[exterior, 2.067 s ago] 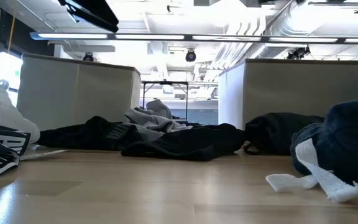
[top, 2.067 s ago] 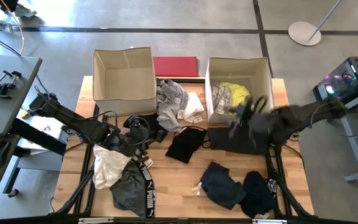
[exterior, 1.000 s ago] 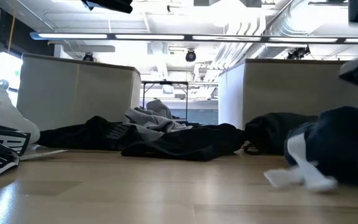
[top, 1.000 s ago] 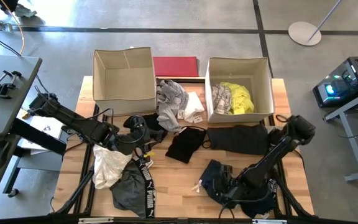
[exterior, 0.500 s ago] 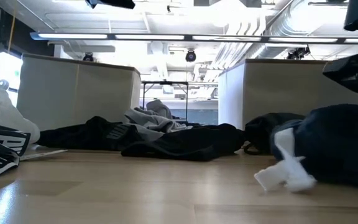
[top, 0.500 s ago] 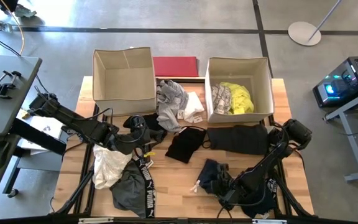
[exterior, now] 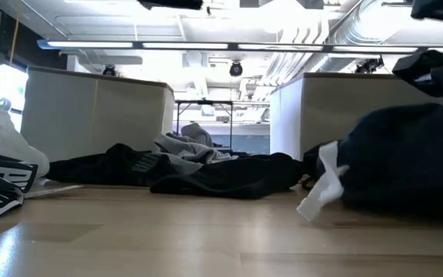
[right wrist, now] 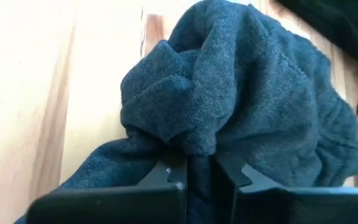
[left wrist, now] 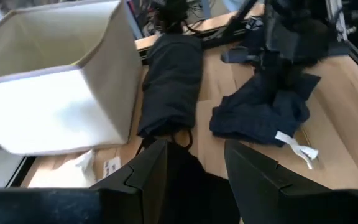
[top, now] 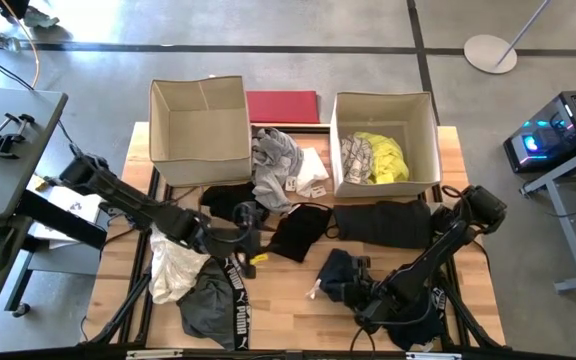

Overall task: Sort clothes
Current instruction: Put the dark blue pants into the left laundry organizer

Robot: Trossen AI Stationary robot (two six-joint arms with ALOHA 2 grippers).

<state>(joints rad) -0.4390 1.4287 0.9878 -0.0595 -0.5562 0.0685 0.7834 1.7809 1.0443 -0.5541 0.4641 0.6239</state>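
Note:
Clothes lie scattered on the wooden table point(top: 288, 300). My right gripper point(top: 361, 292) is near the front edge, shut on a dark blue garment point(top: 338, 272) with a white tag point(exterior: 319, 188). My left gripper point(top: 252, 236) stands open at mid table, over the left edge of a flat black garment point(top: 298, 232); the left wrist view shows that cloth point(left wrist: 194, 186) below its fingers. A white garment point(top: 173, 268) and a grey PUMA garment point(top: 213, 300) lie at the front left. Neon yellow and printed pieces point(top: 373, 158) sit in the right box point(top: 334, 140). My right gripper pinches a bunched fold of the dark blue garment point(right wrist: 191, 146) between its two shut fingers. The fingers come slanting down from the table's near right side. The cloth bulges up ahead of the fingers, and its lower part point(exterior: 406, 201) rests on the table.
A tan box point(top: 200, 150) stands at the far left with a red board point(top: 283, 105) beside it. Grey and white garments point(top: 280, 160) lie between the boxes. A long black garment point(top: 383, 222) lies before the right box, and another dark one point(top: 420, 318) at the front right corner.
My right gripper has shut on the dark blue garment and drawn it toward the table's left. The cloth has bunched up and its white tag has risen off the table. My left gripper has moved toward the table's right, over the black garment's edge.

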